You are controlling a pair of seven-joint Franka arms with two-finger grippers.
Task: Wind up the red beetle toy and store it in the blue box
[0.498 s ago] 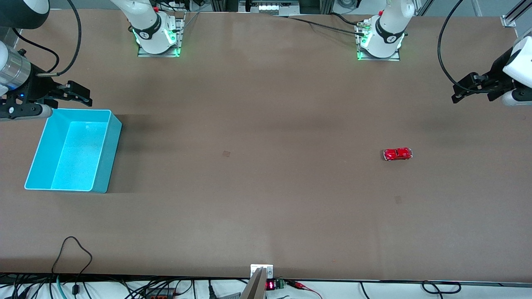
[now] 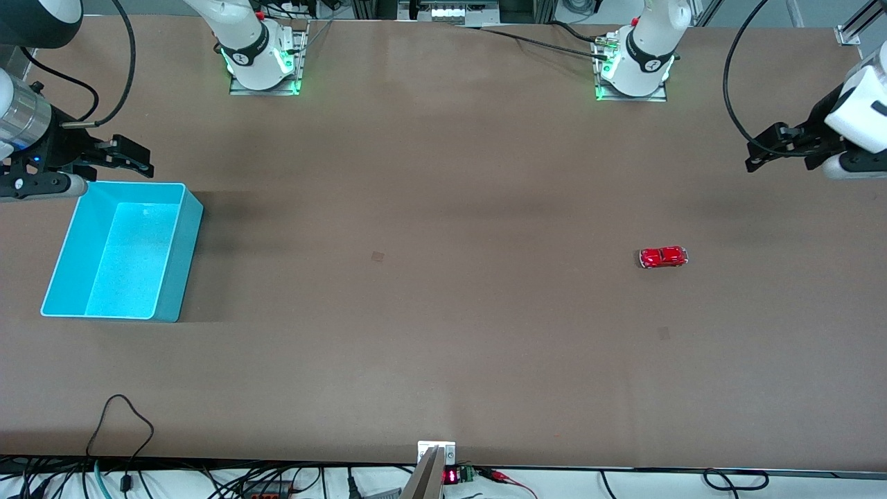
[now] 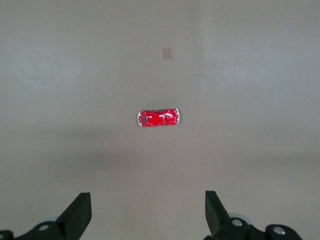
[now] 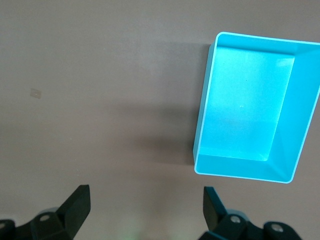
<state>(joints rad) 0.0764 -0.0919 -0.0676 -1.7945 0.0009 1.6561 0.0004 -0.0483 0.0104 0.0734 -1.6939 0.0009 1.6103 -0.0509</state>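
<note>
The red beetle toy [image 2: 663, 257] stands on its wheels on the brown table toward the left arm's end; it also shows in the left wrist view [image 3: 158, 118]. The blue box [image 2: 173, 249] stands empty toward the right arm's end; the right wrist view shows it [image 4: 300, 120] too. My left gripper [image 2: 762, 156] is open and empty, high over the table's end, well apart from the toy. My right gripper [image 2: 135, 158] is open and empty, up in the air over the table just off the box's rim.
Two small dark marks [image 2: 378, 256] [image 2: 664, 333] lie flat on the table. Both arm bases [image 2: 263, 62] [image 2: 634, 66] stand along the table's edge farthest from the front camera. Cables [image 2: 121, 416] hang at the nearest edge.
My left gripper has shifted slightly toward the table's middle. The right arm, the toy and the box have not moved.
</note>
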